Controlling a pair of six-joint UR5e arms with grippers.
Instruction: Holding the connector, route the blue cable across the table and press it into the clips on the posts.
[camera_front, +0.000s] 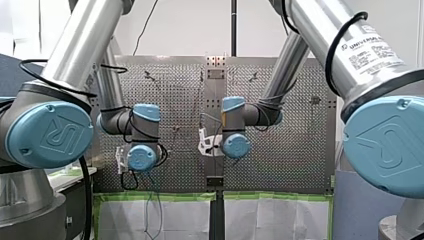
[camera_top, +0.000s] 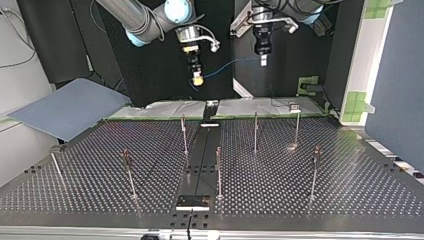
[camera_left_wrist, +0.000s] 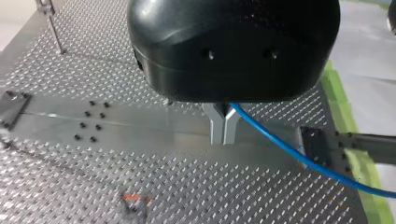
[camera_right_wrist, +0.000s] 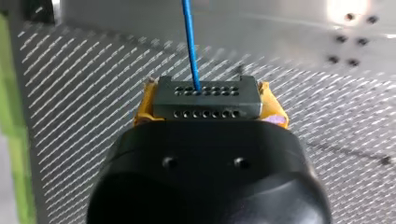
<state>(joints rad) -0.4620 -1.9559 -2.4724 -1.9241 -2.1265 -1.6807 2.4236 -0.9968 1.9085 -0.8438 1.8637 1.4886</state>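
Closest to the front camera are the blue joint caps (camera_front: 52, 135) of both arms, each moulded with a UR mark. A label (camera_front: 372, 50) on my right arm (camera_front: 320, 30) reads "UNIVERSAL R…"; its smaller print is too fine to read. Both wrists hang over the perforated table (camera_front: 170, 100), and from here neither the fingers nor the cable can be made out.

Seen from across the table, in the top view, my yellow-padded right gripper (camera_top: 197, 79) and my left gripper (camera_top: 263, 61) hang side by side beyond the table's far edge, well above the thin metal posts (camera_top: 184, 135). The blue cable (camera_top: 226, 67) sags as a thin line between their tips.

From the left wrist, the black gripper's metal fingers (camera_left_wrist: 218, 126) are pressed together on the cable, a smooth bright-blue strand that runs off over the table toward the green tape (camera_left_wrist: 345, 116).

From the right wrist, the yellow pads (camera_right_wrist: 144, 105) clamp both ends of the connector (camera_right_wrist: 208, 100), a small grey block with two rows of round holes. The cable leaves one hole in the row farther from the gripper.
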